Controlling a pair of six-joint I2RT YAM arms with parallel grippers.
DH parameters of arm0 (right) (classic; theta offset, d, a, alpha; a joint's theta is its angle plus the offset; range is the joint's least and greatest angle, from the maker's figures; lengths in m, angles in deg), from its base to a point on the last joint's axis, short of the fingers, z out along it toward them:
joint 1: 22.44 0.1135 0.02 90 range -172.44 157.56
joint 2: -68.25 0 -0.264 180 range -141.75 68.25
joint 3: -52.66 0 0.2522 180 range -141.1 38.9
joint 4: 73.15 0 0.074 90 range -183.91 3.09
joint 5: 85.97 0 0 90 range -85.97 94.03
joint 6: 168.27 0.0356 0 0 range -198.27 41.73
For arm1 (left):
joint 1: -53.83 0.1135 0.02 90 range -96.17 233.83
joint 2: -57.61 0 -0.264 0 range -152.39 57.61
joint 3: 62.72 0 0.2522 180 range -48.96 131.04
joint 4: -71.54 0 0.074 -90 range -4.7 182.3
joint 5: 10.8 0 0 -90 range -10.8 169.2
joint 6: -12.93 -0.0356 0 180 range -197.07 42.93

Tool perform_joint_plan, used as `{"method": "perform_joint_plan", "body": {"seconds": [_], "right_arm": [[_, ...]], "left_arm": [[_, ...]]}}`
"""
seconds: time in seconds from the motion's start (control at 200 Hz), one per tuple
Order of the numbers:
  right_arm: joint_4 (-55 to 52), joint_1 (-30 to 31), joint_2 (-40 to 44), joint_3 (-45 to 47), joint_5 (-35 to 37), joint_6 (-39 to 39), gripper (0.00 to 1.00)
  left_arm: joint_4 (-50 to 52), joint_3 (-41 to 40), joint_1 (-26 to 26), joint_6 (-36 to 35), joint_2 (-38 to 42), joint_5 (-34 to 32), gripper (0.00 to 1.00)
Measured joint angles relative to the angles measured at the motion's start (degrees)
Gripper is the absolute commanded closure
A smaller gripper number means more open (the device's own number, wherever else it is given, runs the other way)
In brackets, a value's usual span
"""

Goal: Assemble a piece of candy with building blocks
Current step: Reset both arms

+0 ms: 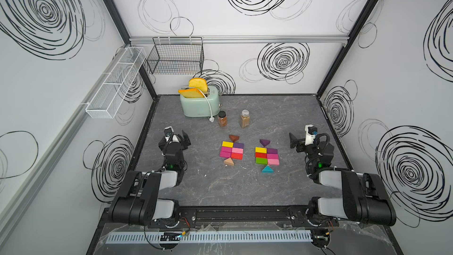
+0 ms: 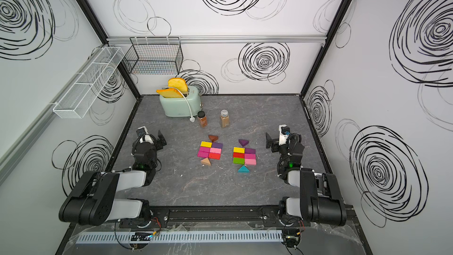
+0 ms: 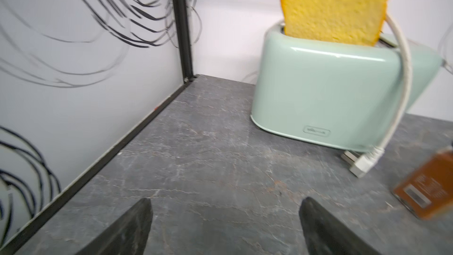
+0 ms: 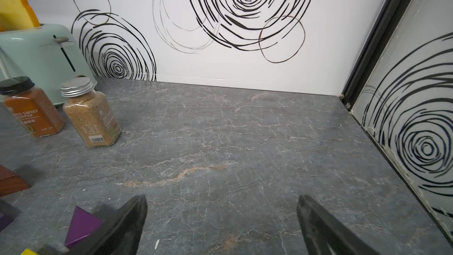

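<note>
Left arm and right arm sit folded, jaws spread wide and empty, building blocks lie between the two jaw pairs as two candy shapes, purple wedge just beside the right jaws, so any tidying there should lift clear first, go slow.

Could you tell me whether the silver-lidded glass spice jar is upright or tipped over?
Upright: the silver-lidded glass spice jar stands on its base on the grey marbled tabletop, lid uppermost.

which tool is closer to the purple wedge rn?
Right. The right tool, open, sits a short gap right of the purple wedge; the left tool, open, sits far left of it, past the other block cluster.
</note>
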Motion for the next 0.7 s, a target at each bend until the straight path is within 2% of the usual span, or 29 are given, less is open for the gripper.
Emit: {"method": "perform_joint_plan", "body": {"seconds": [0.165,0.275,0.46,0.7], "right_arm": [[10.3,0.0,-9.0,4.1,1.7,1.3,0.01],[9.2,0.4,-9.4,2.8,4.0,1.7,0.01],[7.3,3.6,-9.6,-2.1,11.1,1.6,0.01],[5.8,4.2,-9.5,-2.2,14.0,1.6,0.01]], "left_arm": [[-1.2,0.3,-0.4,-1.8,-0.7,3.0,0.02],[-6.5,-0.6,0.2,-2.3,-2.4,4.7,0.02],[-8.3,-1.3,0.2,-2.7,-3.2,5.2,0.02],[-10.3,-2.0,-0.8,-3.6,-3.2,4.8,0.02]]}}
